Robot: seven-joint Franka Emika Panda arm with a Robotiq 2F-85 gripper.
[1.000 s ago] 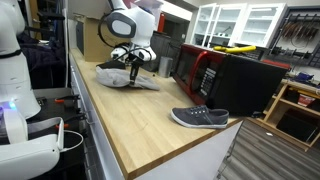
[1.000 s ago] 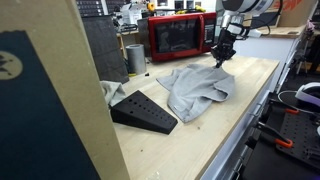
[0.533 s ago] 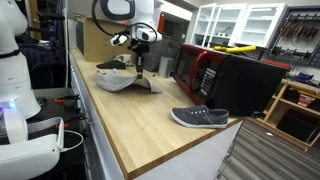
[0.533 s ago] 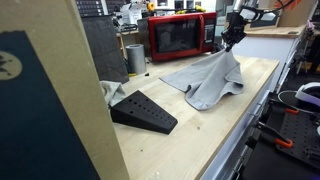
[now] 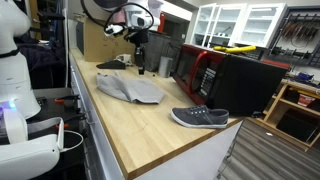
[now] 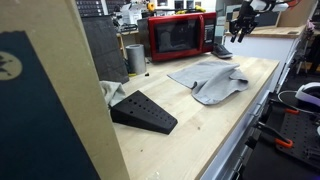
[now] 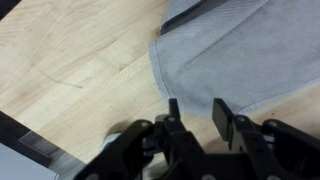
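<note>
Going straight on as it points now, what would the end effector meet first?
Probably the grey cloth, near its edge, lying flat on the wooden table below the open, empty end effector; depth is unclear.

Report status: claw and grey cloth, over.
Claw open, empty, raised. Grey cloth spread on wooden table below it, not touched. Nothing between them; shoe and microwave stand aside.

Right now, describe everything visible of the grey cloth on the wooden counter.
The grey cloth is soft, plain fabric, spread nearly flat with a few low folds. It lies on the wooden counter near the red microwave; the open gripper hangs above it, not touching.
</note>
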